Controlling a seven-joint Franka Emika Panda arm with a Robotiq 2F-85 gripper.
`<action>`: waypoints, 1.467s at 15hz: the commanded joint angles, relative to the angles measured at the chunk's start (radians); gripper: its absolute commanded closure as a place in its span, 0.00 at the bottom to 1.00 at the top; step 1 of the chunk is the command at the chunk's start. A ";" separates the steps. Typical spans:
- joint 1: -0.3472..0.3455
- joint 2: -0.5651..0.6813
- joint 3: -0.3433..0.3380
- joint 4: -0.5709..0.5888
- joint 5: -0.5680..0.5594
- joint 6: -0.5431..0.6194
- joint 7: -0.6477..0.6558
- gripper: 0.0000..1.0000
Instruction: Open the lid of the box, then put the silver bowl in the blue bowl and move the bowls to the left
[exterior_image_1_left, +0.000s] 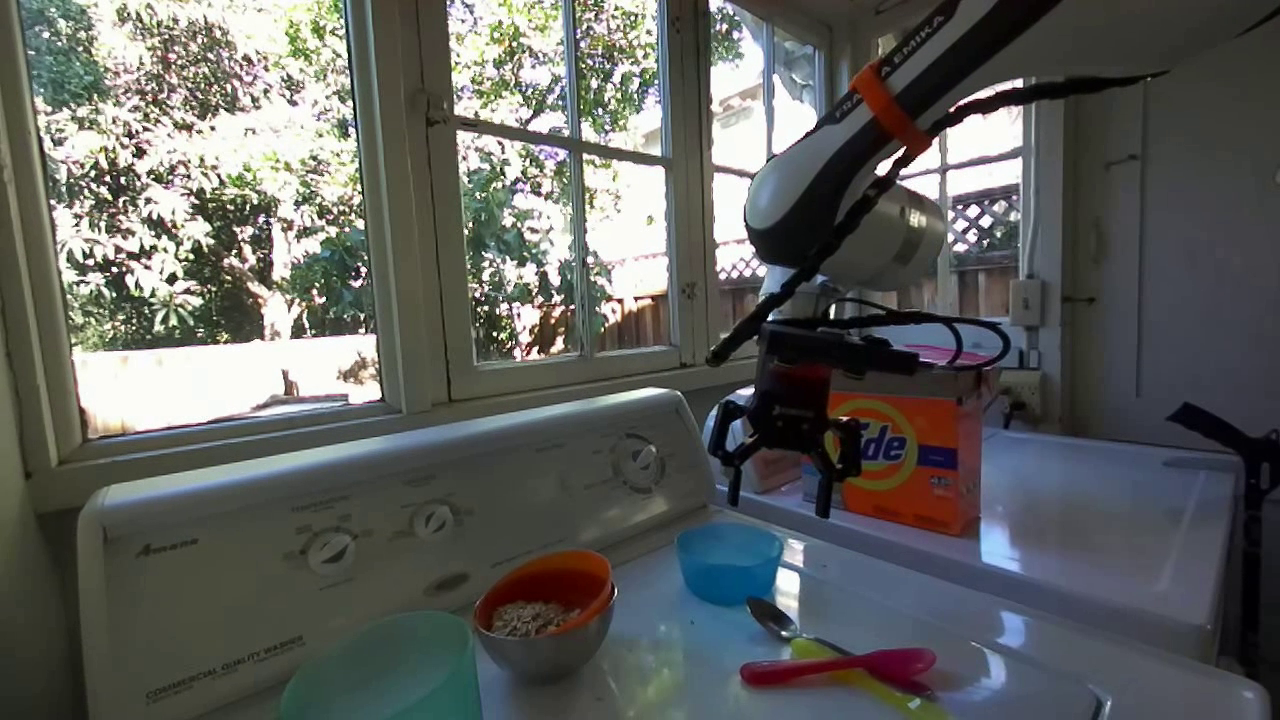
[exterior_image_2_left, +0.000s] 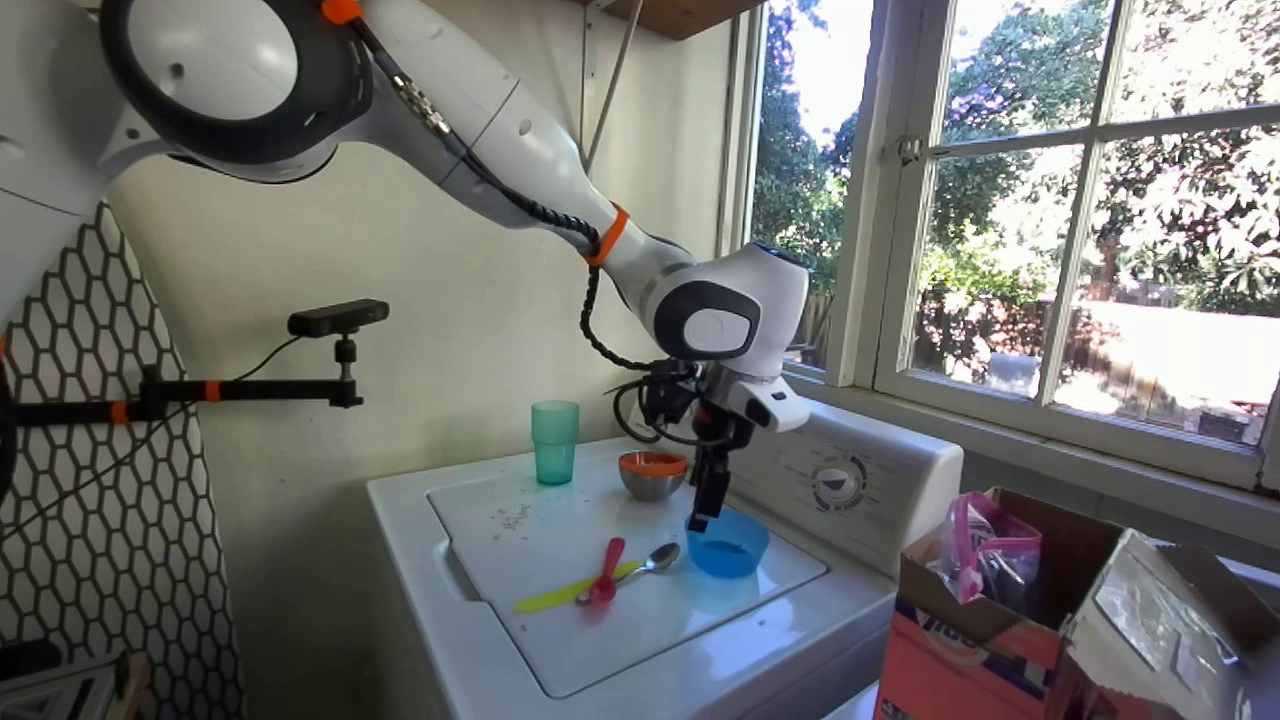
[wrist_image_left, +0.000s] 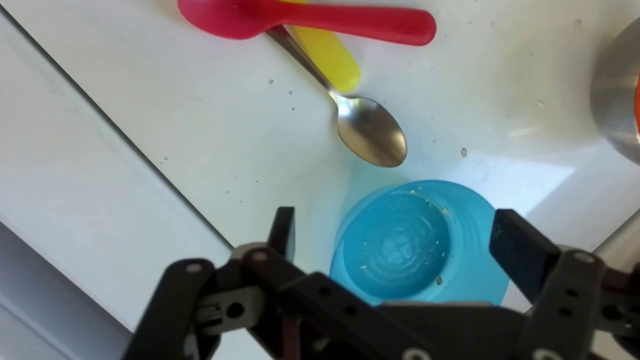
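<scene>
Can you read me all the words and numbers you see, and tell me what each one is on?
"Amana": on the washer panel.
"COMMERCIAL QUALITY WASHER": on the washer panel, lower down.
"ide": on the orange box; the gripper hides the start.
"FRA" and "A EMIKA": on the arm, an orange band between.
Too small or blurred: markings around the dials, the line under "WASHER", the orange box's smaller print.
</scene>
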 joint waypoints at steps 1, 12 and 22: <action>0.026 0.015 0.004 0.041 -0.003 -0.013 -0.004 0.00; 0.196 0.157 0.014 0.276 -0.133 -0.074 0.072 0.00; 0.235 0.364 0.017 0.574 -0.226 -0.165 0.039 0.00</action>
